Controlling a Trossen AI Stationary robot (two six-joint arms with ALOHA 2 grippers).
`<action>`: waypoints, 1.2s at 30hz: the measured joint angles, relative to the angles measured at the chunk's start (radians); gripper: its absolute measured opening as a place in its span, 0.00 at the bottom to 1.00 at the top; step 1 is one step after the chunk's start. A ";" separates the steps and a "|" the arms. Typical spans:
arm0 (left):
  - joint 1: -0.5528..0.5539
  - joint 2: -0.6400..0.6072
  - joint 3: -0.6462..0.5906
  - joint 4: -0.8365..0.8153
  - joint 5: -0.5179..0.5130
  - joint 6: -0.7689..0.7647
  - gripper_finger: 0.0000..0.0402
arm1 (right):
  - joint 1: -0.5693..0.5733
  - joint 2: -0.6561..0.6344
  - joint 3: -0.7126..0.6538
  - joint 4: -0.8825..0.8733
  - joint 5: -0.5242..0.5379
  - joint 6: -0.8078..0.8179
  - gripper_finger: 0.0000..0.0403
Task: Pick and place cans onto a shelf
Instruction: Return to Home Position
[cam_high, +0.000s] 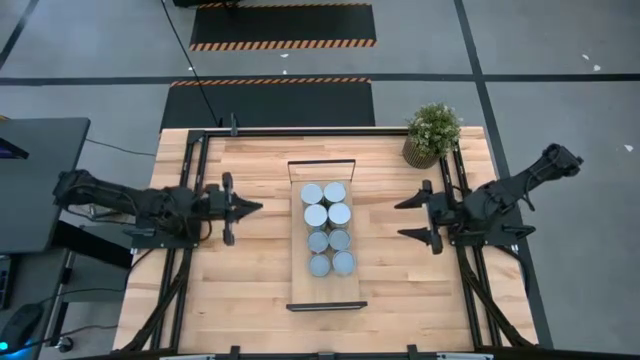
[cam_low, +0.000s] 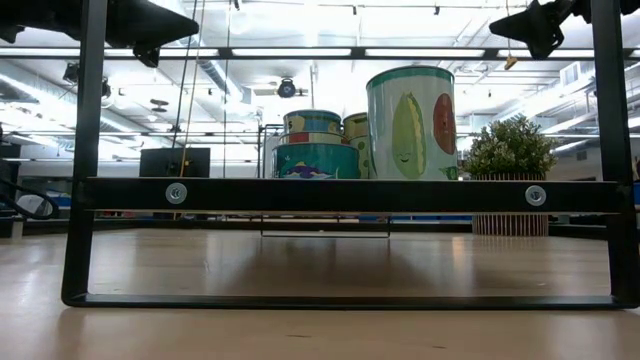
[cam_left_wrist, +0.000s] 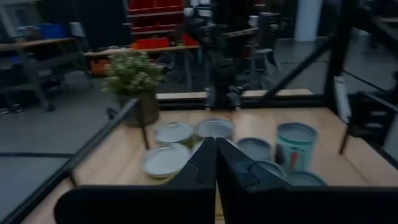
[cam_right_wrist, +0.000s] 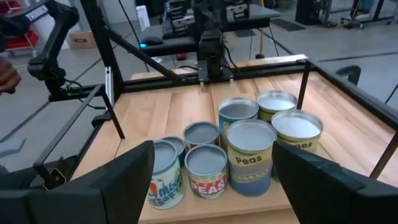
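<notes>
Several cans (cam_high: 327, 228) with silvery-grey lids stand upright in two rows on the light-wood shelf (cam_high: 325, 290) at the table's middle. They also show in the low view (cam_low: 410, 122), in the left wrist view (cam_left_wrist: 214, 129) and in the right wrist view (cam_right_wrist: 249, 149). My left gripper (cam_high: 258, 208) is shut and empty, left of the shelf, pointing at the cans; its closed fingers show in its wrist view (cam_left_wrist: 216, 149). My right gripper (cam_high: 399, 220) is open wide and empty, right of the shelf, pointing at the cans; it also shows in its wrist view (cam_right_wrist: 211, 158).
A potted plant (cam_high: 432, 133) stands at the table's far right corner. Black metal rails (cam_high: 185, 200) run along the table's left and right sides under the arms. The shelf's black end frame (cam_low: 350, 195) crosses the low view. Bare wood lies between each gripper and the shelf.
</notes>
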 joint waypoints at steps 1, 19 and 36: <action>0.017 -0.020 0.000 -0.015 0.000 -0.002 0.02 | -0.005 -0.008 0.000 -0.001 -0.006 -0.009 0.82; 0.035 -0.373 -0.104 -0.259 0.009 -0.115 0.01 | -0.066 -0.185 -0.049 -0.029 -0.015 -0.070 0.82; 0.028 -0.561 -0.315 0.014 -0.059 -0.011 0.01 | -0.072 -0.403 -0.345 0.321 -0.016 -0.238 0.82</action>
